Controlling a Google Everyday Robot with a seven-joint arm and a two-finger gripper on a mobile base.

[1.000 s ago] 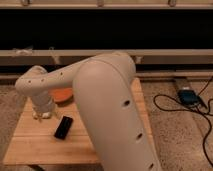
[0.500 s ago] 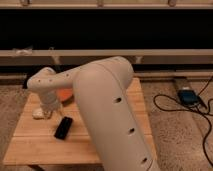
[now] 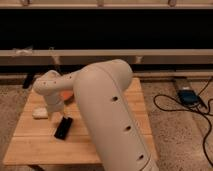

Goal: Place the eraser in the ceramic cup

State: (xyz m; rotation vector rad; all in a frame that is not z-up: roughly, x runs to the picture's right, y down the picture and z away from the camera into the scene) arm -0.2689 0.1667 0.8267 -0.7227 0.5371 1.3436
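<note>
The eraser (image 3: 63, 128), a flat black block, lies on the wooden table (image 3: 35, 147) left of the middle. My white arm reaches over the table from the right. Its gripper (image 3: 56, 109) hangs just above and behind the eraser's far end, apart from it as far as I can see. The orange bowl (image 3: 67, 96) shows only as a sliver behind the wrist. The ceramic cup is hidden, probably behind the arm.
A pale rectangular block (image 3: 40, 113) lies on the table left of the gripper. The bulky arm link (image 3: 110, 115) covers the table's middle and right. On the floor at right are a blue device (image 3: 187, 96) and black cables (image 3: 167, 105).
The wrist and gripper have moved to the right and closer to the eraser. The pale block now shows clear of the gripper. The eraser has not moved.
</note>
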